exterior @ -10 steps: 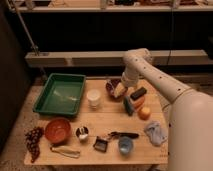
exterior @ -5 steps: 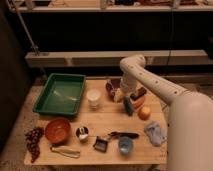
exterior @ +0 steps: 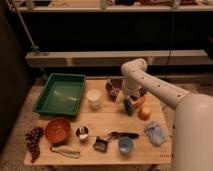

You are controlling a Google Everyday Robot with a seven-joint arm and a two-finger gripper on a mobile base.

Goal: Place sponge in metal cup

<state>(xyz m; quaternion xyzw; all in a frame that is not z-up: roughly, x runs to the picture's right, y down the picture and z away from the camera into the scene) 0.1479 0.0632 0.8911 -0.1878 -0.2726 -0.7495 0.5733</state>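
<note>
The sponge (exterior: 129, 106), a small teal block with a yellowish face, lies on the wooden table (exterior: 105, 122) at the right rear, beside an orange carrot (exterior: 139, 101). My gripper (exterior: 125, 96) hangs from the white arm directly over the sponge's left end, jaws open; I cannot tell whether they touch it. The metal cup (exterior: 82, 133), small and shiny, stands at the front left of the table, well apart from the gripper, next to the orange bowl (exterior: 57, 130).
A green tray (exterior: 61, 94) fills the rear left, with a white cup (exterior: 93, 98) and a dark bowl (exterior: 113, 88) beside it. An orange fruit (exterior: 144, 113), blue cloth (exterior: 156, 133), light blue cup (exterior: 125, 145), black block (exterior: 101, 144) and grapes (exterior: 33, 141) lie around.
The gripper has come down a little over the sponge's spot. The sponge and the other things have stayed where they were.
</note>
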